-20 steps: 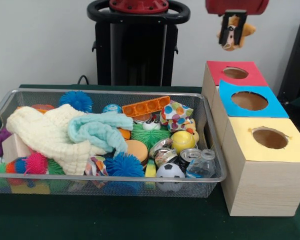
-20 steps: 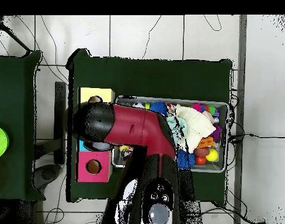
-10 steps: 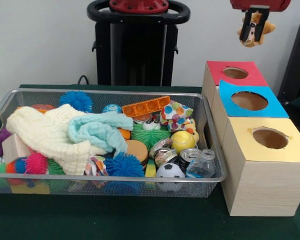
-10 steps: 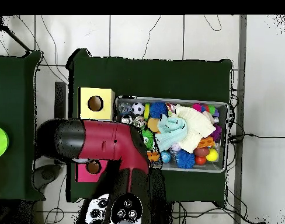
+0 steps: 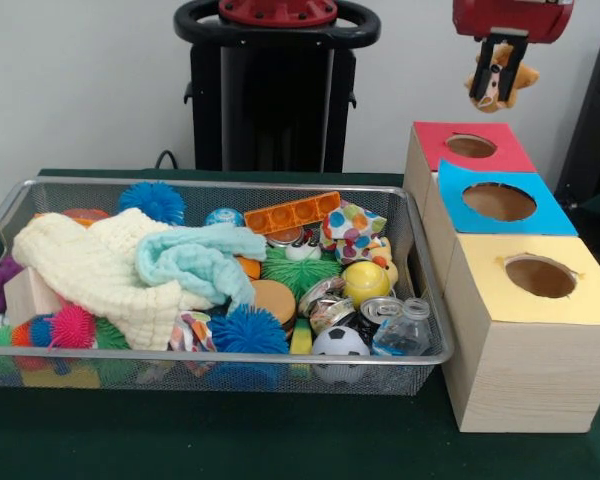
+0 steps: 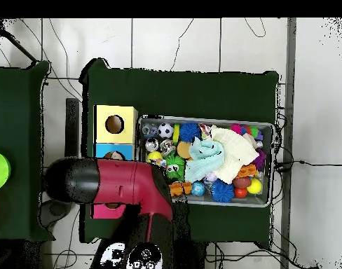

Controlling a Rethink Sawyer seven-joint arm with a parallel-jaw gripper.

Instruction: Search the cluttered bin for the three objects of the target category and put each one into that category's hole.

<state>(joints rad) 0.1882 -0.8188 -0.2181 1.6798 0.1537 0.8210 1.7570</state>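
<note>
We saw our gripper clenched on a small tan plush toy, hanging in the air. The red-topped hole lay almost straight below it, a little toward the bin.

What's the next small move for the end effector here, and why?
Probably lower straight down toward the red-topped box's hole, then release. The end effector hangs above that hole in the front view, shut on a tan plush toy, with clear air between toy and box. Whether it is centred in depth over the hole can't be told, so descend slowly.
</note>
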